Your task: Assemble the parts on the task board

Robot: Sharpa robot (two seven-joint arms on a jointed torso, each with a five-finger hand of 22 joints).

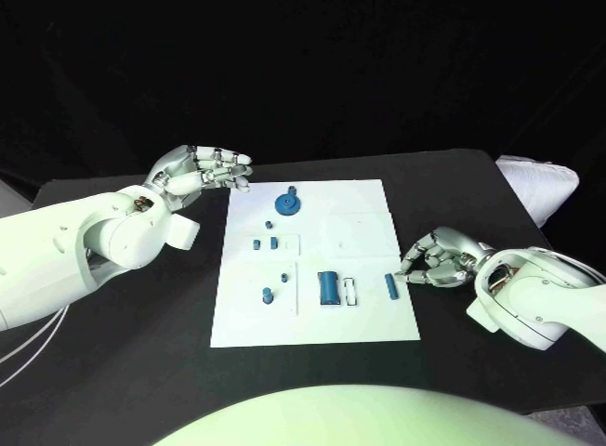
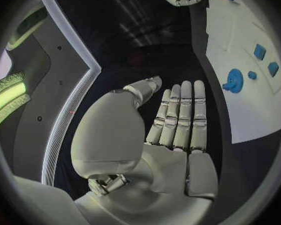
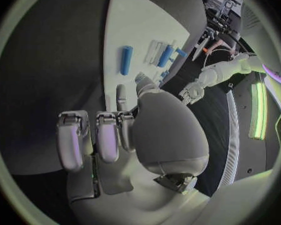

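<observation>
**benchguy:** Hands first, since nothing's being carried. We've got the right hand (image 1: 435, 260) above the black table (image 1: 142, 372) just off the task board's right edge, fingers curled in with nothing in them. Our left hand (image 1: 203, 169) is up by the board's far left corner, off the plate, fingers bent over and holding nothing; in the left wrist view they lie side by side and fairly straight (image 2: 178, 117), palm bare.

**torque_fan:** And the parts?

**benchguy:** All on the task board (image 1: 370, 316), the white plate mid-table. Round blue part with a knob (image 1: 288, 203) sits near the far edge, closest to our left hand. Below that we see a small blue piece (image 1: 270, 224), then a pair of little ones side by side (image 1: 264, 244), a tiny one (image 1: 285, 277), and another small one (image 1: 269, 295) toward the near left. Big blue cylinder (image 1: 329, 287) lies mid-board with a slim white piece (image 1: 350, 288) just beside it, and a slimmer blue bar (image 1: 391, 286) sits nearest our right hand.

**torque_fan:** Anything in the way?

**benchguy:** Not between hands and parts that we can see. Only other thing is a white padded object (image 1: 542, 184) at the table's far right corner, well apart from the board.
</observation>
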